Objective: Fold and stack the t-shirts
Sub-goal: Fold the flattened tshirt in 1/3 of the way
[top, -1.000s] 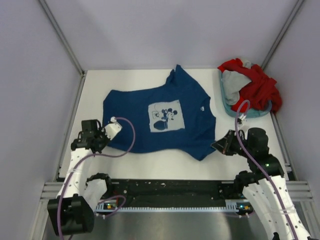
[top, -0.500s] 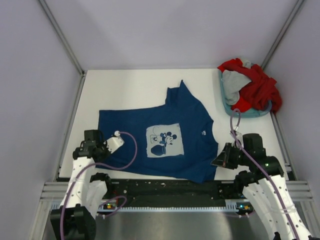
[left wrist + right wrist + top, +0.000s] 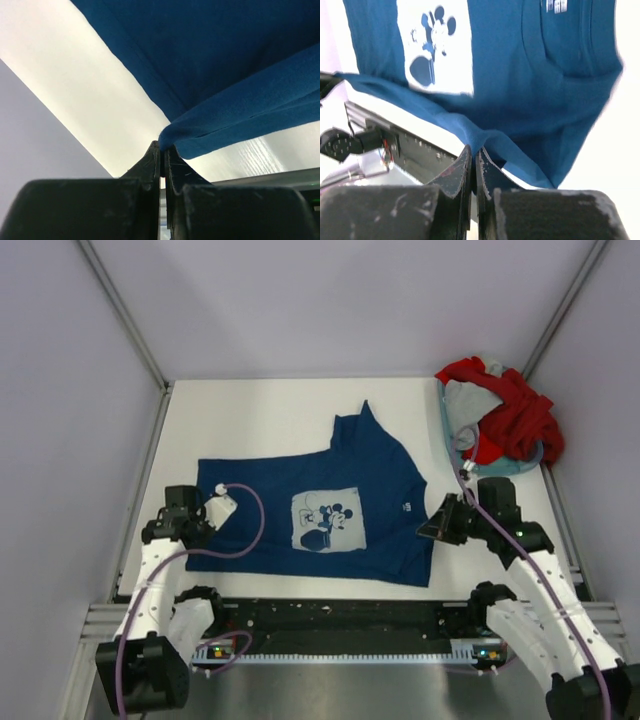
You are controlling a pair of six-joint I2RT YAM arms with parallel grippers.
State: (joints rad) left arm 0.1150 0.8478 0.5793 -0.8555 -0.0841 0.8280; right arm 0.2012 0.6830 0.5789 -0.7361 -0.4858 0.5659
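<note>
White worktop fills the middle of the top view, with pale walls all around it.

The left pincer is closed tight. In the left wrist view its two tips are pressed together, and a fold of the navy t-shirt is pinched between them. That is the near left corner of the shirt. The right pincer is closed tight too. In the right wrist view its tips bite a bunched bit of the same shirt at its near right edge.

From both pincers the navy t-shirt spreads away toward the far side of the worktop. It lies between the two arms, with its long way running left to right. The mouse picture faces up. The neck label is on the right side, and one sleeve points toward the far wall. Each arm is nearest to its own corner, so I think the next move needs both arms to go together, or the cloth will twist.

Further out, at the far right corner, sits a light blue basket. A red shirt and a grey shirt are heaped in it, not folded yet.
</note>
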